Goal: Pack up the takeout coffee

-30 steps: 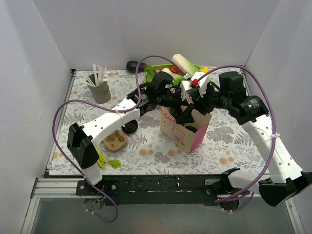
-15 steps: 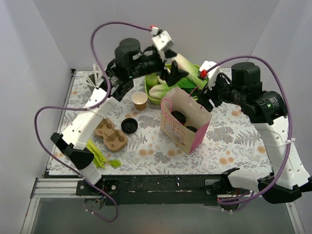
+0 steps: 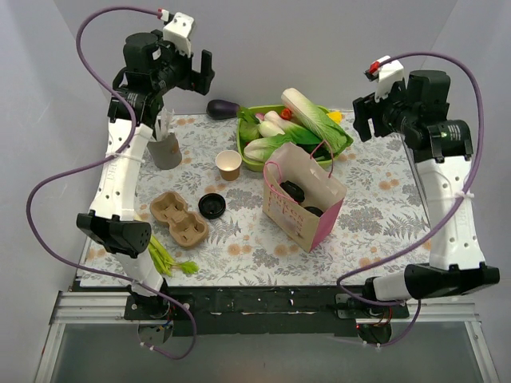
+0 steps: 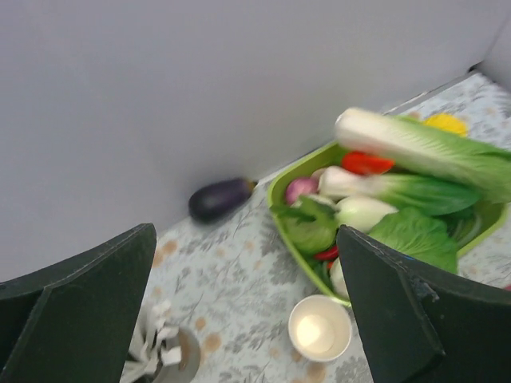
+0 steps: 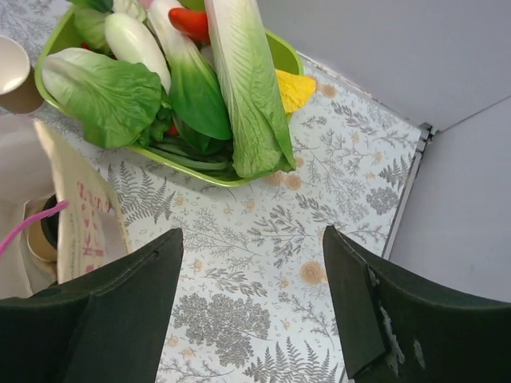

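Note:
A cream paper bag (image 3: 297,209) with a pink side stands mid-table; two takeout coffee cups with black lids (image 3: 291,191) (image 3: 313,211) sit inside it. A third tan cup (image 3: 229,165) (image 4: 319,329) stands lidless left of the bag, and a loose black lid (image 3: 211,206) lies in front of it. My left gripper (image 3: 200,73) (image 4: 246,231) hangs open, high at the back left, well above that cup. Raised to the right of the bag, my right gripper (image 3: 363,120) (image 5: 252,233) is open and holds nothing. The right wrist view shows the bag's edge (image 5: 76,207).
A green tray (image 3: 242,144) (image 5: 200,171) of vegetables sits behind the bag, with an eggplant (image 3: 222,108) (image 4: 219,198) by the back wall. A grey cup of white sticks (image 3: 164,148) and a brown pulp cup tray (image 3: 180,219) are at the left. Green stalks (image 3: 168,259) lie near the front edge.
Both arms have lifted away from the bag: the left swung up to the back left, the right drew back to the right and opened wider. The lidless cup has come into view.

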Controlling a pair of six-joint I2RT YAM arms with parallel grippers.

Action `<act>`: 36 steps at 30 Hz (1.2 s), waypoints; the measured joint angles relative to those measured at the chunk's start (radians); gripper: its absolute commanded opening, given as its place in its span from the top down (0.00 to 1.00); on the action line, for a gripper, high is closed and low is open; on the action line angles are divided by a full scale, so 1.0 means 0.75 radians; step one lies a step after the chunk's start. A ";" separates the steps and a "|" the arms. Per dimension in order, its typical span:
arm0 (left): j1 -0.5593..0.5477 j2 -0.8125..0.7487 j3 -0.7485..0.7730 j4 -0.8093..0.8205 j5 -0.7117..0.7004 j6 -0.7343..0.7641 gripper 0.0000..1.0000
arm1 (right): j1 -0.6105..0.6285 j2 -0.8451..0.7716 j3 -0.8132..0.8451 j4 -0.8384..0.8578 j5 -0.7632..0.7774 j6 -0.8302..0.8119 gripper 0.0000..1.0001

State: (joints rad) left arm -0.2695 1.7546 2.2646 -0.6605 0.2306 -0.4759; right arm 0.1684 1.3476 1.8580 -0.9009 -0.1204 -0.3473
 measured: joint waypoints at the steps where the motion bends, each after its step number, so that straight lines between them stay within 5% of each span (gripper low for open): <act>1: 0.030 0.008 -0.008 -0.021 -0.020 -0.001 0.02 | -0.028 0.033 0.007 0.003 -0.020 0.013 0.22; 7: 0.090 -0.046 -0.263 -0.060 -0.069 -0.016 0.02 | -0.052 0.044 -0.010 0.025 -0.219 -0.001 0.38; 9: 0.085 -0.046 -0.302 -0.078 -0.071 -0.020 0.02 | -0.017 0.004 -0.010 0.027 -0.293 -0.036 0.53; 20: 0.083 -0.047 -0.319 -0.104 -0.079 -0.020 0.02 | 0.424 -0.137 -0.213 -0.046 -0.388 -0.331 0.85; 36: 0.083 -0.097 -0.340 -0.107 -0.084 -0.019 0.02 | 0.585 0.163 -0.496 0.101 -0.191 -0.419 0.98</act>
State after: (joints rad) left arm -0.2070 1.6821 2.0098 -0.7410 0.1677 -0.4904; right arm 0.6071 1.4696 1.4860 -0.8253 -0.2634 -0.6613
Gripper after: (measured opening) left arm 0.981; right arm 0.042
